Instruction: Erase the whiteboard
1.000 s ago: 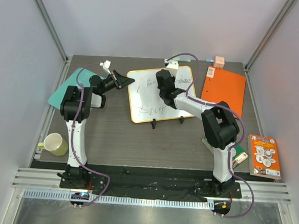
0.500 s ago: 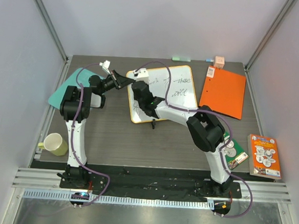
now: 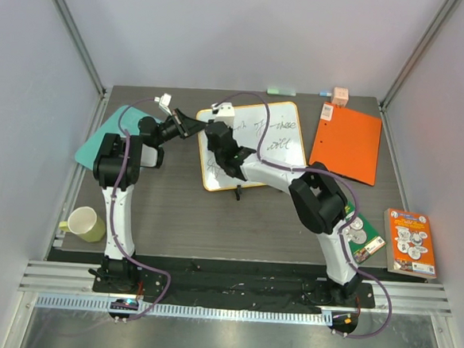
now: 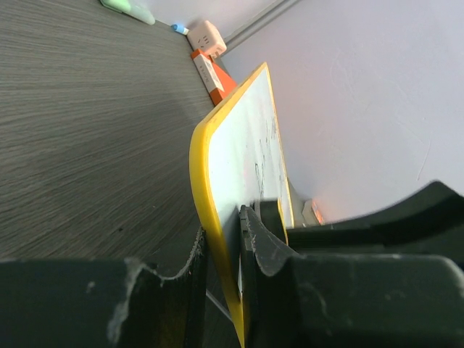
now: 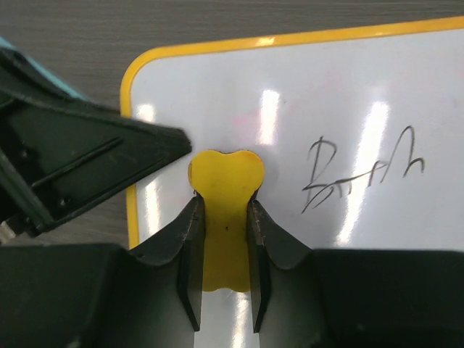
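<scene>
Left fingers point(image 4: 270, 243) clenched on whiteboard point(image 4: 250, 138) rim, lower centre of frame. Right fingers point(image 5: 190, 246) grasping yellow eraser point(image 5: 226, 181), which lies on the board near its left rim.

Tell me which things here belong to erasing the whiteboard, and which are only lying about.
For the job: whiteboard, yellow eraser in the right pincer, left pincer clamping the board's edge.
Lying about: orange folder, teal sheet, mug, booklet, small pink box.
</scene>
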`<action>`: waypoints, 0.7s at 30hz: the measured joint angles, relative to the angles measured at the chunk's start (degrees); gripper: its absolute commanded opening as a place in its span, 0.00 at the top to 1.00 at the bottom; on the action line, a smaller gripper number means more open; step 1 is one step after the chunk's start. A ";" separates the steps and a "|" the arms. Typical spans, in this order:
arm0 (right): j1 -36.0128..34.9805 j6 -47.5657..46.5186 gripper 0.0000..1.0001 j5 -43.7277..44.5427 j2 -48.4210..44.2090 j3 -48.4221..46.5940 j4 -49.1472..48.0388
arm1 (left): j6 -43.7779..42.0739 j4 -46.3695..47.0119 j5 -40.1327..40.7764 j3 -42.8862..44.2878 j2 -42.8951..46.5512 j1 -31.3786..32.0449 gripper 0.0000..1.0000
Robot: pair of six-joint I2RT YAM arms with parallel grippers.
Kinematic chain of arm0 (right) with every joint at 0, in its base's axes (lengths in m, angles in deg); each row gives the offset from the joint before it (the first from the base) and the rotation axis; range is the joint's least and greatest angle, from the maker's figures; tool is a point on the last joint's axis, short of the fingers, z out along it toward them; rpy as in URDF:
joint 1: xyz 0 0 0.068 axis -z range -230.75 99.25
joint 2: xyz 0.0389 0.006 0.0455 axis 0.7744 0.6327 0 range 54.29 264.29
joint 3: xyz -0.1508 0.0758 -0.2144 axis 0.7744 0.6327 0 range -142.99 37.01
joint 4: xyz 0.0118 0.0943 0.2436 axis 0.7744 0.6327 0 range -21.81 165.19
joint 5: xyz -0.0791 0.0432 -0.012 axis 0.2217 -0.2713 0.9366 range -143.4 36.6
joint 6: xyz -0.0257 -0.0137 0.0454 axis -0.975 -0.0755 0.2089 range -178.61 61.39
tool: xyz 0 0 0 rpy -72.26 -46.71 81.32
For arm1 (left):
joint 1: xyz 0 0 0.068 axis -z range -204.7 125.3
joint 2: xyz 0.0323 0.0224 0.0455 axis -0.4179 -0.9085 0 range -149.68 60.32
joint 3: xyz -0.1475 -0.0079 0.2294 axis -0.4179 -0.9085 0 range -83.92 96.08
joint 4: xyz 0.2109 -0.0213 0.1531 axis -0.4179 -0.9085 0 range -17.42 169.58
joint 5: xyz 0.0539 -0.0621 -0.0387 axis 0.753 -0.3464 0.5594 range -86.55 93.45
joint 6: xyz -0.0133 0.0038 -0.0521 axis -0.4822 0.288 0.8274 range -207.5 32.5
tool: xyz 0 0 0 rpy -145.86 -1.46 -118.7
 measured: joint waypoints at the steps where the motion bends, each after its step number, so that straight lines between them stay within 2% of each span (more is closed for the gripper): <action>1: 0.57 0.59 0.99 -0.02 0.00 -0.09 -0.28 | 0.00 -0.02 0.00 0.02 0.00 0.00 1.00; 9: 5.99 3.54 0.99 1.20 0.02 -1.03 -3.10 | 0.00 0.44 -0.11 0.09 0.00 0.11 1.00; 21: 6.97 4.57 0.99 4.24 1.36 -3.28 -2.25 | 0.00 0.55 -0.28 0.24 0.00 0.17 1.00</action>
